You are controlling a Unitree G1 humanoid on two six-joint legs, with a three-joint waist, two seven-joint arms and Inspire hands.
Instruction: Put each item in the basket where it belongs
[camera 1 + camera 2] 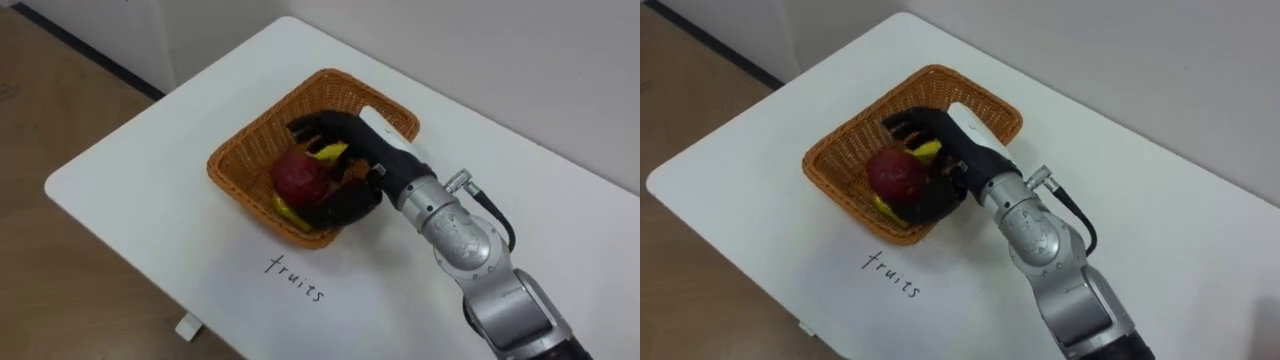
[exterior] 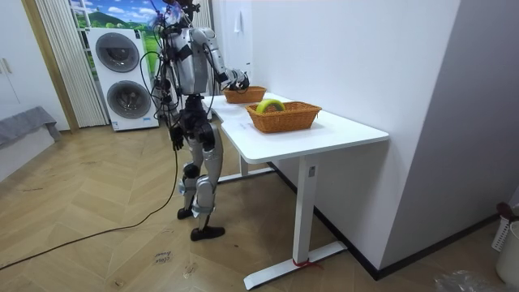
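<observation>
A woven fruit basket stands on the white table near its corner. My right hand reaches into the basket from the right, with its fingers and thumb curled round a red apple. Yellow banana shows under the hand and the apple. In the room view I stand at the far end of the table, my right arm stretched to that basket, and my left hand hangs by my side.
A second woven basket with a yellow-green thing in it stands nearer the room camera on the same table. A handwritten label lies in front of the fruit basket. The table's edge runs close by on the left. Washing machines stand behind me.
</observation>
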